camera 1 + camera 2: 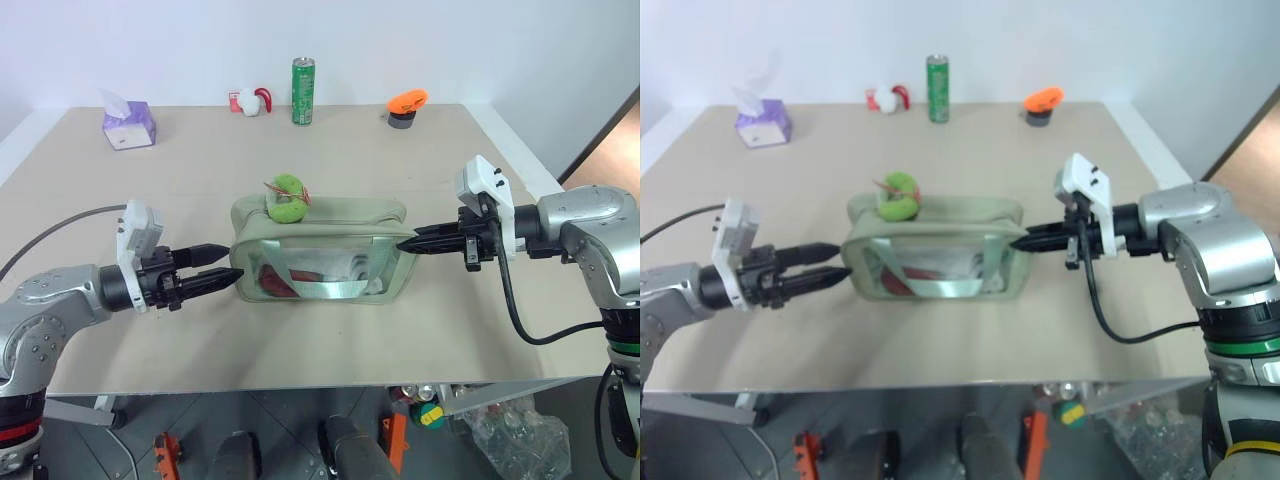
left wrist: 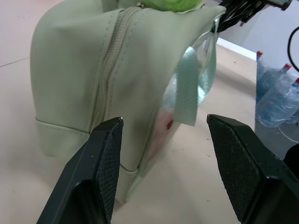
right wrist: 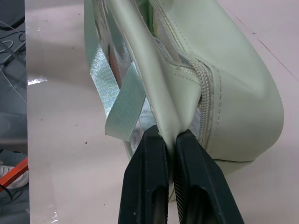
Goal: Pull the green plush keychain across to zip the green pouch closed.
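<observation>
The green pouch (image 1: 320, 222) lies in the middle of the table, its clear front panel facing me with red and white contents behind it. The green plush keychain (image 1: 287, 199) rests on top of the pouch near its left end. My left gripper (image 1: 234, 259) is open and level, its tips just off the pouch's left end and holding nothing; in the left wrist view the pouch (image 2: 79, 60) stands ahead of the spread fingers (image 2: 107, 154). My right gripper (image 3: 172, 135) is shut on the fabric at the pouch's right end, beside the zipper.
Along the table's far edge stand a purple tissue box (image 1: 129, 125), a small red and white object (image 1: 250, 100), a tall green can (image 1: 303, 91) and an orange-topped object (image 1: 406, 106). Water bottles (image 2: 273, 93) sit on the floor off the table's near edge, toward its right end.
</observation>
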Available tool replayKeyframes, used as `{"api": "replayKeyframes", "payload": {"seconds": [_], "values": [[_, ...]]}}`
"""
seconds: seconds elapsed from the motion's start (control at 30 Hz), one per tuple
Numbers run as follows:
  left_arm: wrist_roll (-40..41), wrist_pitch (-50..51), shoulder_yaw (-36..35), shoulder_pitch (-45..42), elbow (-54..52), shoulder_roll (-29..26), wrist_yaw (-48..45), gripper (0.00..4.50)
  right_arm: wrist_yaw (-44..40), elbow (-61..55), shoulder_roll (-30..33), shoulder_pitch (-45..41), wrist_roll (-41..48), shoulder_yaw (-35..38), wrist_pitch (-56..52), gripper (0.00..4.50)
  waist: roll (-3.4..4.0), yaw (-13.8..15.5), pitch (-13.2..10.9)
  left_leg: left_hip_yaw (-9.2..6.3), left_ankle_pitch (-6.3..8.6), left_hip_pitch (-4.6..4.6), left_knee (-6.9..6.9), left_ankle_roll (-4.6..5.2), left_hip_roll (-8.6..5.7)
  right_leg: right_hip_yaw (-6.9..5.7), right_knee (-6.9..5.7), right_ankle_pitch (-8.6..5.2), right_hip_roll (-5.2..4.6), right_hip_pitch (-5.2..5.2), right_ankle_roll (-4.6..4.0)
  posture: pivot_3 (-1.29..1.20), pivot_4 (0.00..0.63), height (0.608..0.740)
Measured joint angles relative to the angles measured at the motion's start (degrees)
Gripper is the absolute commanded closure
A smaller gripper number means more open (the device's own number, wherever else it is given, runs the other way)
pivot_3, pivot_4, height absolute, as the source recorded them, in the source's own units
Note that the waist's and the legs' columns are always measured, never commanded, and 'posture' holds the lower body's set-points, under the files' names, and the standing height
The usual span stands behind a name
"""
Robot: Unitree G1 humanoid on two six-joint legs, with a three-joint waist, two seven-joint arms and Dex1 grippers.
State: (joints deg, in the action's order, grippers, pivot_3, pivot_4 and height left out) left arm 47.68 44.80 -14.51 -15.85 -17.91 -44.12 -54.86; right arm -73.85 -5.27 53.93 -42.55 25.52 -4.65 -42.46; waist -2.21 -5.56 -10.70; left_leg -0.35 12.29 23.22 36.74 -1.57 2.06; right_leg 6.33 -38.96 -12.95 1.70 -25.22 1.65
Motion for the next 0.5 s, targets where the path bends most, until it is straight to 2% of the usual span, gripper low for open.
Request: {"api": "replayKeyframes", "payload": {"seconds": [0.27, 0.5], "values": [[-2.77, -2.25, 3.14, -5.07, 5.31, 4.68, 2.34, 4.42, 0.12, -0.07, 0.02, 0.00, 0.10, 0.02, -0.17, 4.50, 0.00, -0.02, 0.00, 0.01, 0.00, 0.01, 0.04, 0.00, -0.01, 0.02, 0.00, 0.03, 0.00, 0.01, 0.04, 0.00, 0.150, 0.740], [-2.59, -2.13, 3.19, -5.07, 5.44, 5.40, 2.82, 4.46, 0.59, -0.91, 0.03, 1.00, 0.38, 0.49, -0.70, 4.50, 0.00, -0.02, 0.00, -0.01, 0.00, 0.01, 0.00, 0.01, -0.01, 0.02, 0.00, 0.01, 0.00, 0.01, 0.03, 0.00, 0.150, 0.740]]}}
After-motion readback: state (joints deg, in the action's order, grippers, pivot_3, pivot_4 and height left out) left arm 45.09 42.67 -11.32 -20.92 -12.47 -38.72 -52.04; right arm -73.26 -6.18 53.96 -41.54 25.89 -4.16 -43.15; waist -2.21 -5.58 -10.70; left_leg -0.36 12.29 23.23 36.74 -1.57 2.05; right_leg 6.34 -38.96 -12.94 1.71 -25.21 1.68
